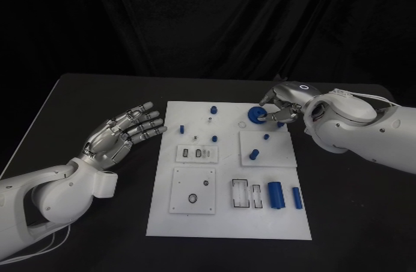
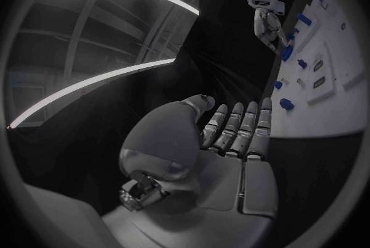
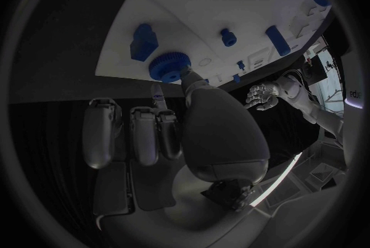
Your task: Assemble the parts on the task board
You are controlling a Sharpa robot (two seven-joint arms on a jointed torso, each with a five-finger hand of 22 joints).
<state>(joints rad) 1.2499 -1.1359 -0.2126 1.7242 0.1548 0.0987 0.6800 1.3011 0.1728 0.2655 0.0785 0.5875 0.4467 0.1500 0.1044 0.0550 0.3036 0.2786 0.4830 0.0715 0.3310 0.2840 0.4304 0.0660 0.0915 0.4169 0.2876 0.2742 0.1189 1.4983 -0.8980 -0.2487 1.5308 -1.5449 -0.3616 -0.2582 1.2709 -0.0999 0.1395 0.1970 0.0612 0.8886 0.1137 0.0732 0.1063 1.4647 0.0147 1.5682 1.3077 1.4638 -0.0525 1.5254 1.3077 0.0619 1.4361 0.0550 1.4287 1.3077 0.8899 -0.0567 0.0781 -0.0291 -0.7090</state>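
The white task board [image 1: 229, 176] lies flat in the middle of the black table [image 1: 86, 103]. Small blue parts lie and stand on it.

The right hand [image 1: 282, 106] is at the far right corner of the board. Its fingers are bent in around a round blue gear [image 1: 256, 115]. In the right wrist view, one fingertip [image 3: 189, 77] touches the toothed edge of the gear [image 3: 169, 66], a second finger also reaches to its edge, and the other three are curled back, away from it. The gear sits on the board near its edge. It is hard to tell if the hand is really holding the gear or just touching it. A chunky blue block [image 3: 143, 42] stands just beside the gear.

The left hand [image 1: 121, 133] is off the board, on its left side, above the table. Its fingers are spread apart and it holds nothing.

Near the front right of the board, two blue cylinders [image 1: 276, 195] lie side by side, one fat and one thin. A small blue peg [image 1: 213, 110] stands near the far edge, and another blue peg [image 1: 183, 128] stands near the left edge
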